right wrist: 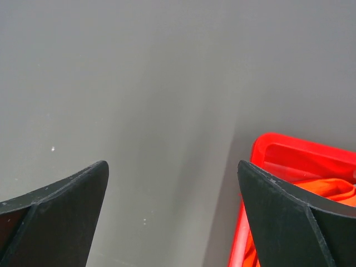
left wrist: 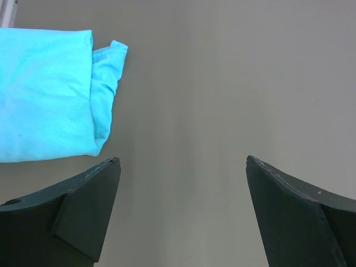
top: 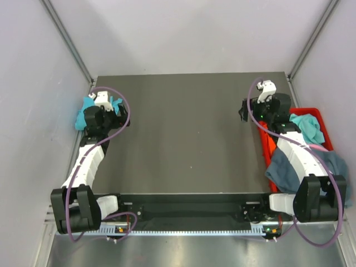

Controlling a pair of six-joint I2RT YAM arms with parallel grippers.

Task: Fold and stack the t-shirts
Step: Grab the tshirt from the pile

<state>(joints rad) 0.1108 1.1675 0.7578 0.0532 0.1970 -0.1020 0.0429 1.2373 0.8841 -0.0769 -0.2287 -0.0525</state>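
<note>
Cyan-blue, mint-teal, slate, orange: at least four t-shirts. The cyan-blue t-shirt (top: pixel 83 118) lies folded at the left edge of the table (top: pixel 183 139). The mint-teal t-shirt (top: pixel 307 125) sits in the single red crate (right wrist: pixel 278 147) at right, and the slate t-shirt (top: pixel 286 167) hangs over its lower rim. Two arms reach up-frame: the left gripper (left wrist: pixel 182 160) beside the folded shirt, the right gripper (right wrist: pixel 173 164) beside the crate. Both have fingers spread wide and hold nothing.

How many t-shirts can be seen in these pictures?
At least 4. A folded cyan shirt lies at the left edge of the table; a teal shirt and an orange one sit in the red crate; a grey-blue shirt hangs over its near rim. Others may be hidden inside.
</note>
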